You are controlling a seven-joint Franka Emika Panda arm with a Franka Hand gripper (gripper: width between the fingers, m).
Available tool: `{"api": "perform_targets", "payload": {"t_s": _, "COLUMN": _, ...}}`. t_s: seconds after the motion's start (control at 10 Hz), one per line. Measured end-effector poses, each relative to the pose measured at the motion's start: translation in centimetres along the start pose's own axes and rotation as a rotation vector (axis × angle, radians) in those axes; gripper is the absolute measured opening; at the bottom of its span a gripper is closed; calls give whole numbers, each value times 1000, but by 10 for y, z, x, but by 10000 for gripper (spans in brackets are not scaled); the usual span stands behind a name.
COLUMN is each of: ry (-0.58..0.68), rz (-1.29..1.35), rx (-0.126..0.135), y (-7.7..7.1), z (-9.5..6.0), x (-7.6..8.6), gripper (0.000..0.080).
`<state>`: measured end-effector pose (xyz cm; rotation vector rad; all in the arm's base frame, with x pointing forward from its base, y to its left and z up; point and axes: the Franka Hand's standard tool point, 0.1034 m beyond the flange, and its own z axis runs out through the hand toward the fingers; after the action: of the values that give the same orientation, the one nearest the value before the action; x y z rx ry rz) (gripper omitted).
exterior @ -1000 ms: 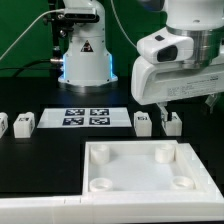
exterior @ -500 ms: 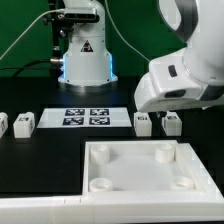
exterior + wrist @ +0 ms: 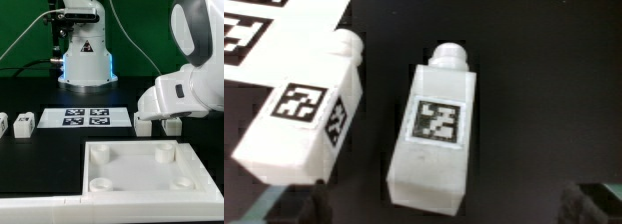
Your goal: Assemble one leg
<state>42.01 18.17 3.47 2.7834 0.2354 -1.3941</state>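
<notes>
Now gripper [image 3: 441, 203] hangs, fingers apart, over one leg [image 3: 438, 120]. Next leg [image 3: 304, 105] is v. close, so a finger may bump it.

The arm [image 3: 190, 90] leans low over the table [image 3: 40, 165] near its edge at the exterior view's right, the bulky white wrist housing tilted downward. The gripper [image 3: 438, 205] is hidden there (the wrist view catches only two dark, blurred fingertips [image 3: 281, 205], set wide apart).
</notes>
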Motion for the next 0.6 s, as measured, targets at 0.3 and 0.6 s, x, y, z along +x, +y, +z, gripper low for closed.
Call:
{"api": "perform_targets", "payload": {"t_s": 0.3, "ry": 13, "rz": -4, "rx": -2, "y": -3, "z": 25, "x": 6, "gripper": 649}}
{"api": "perform_targets", "payload": {"t_s": 0.6, "ry": 5, "rz": -4, "rx": -2, "y": -1, "z": 34, "x": 6, "gripper": 649}}
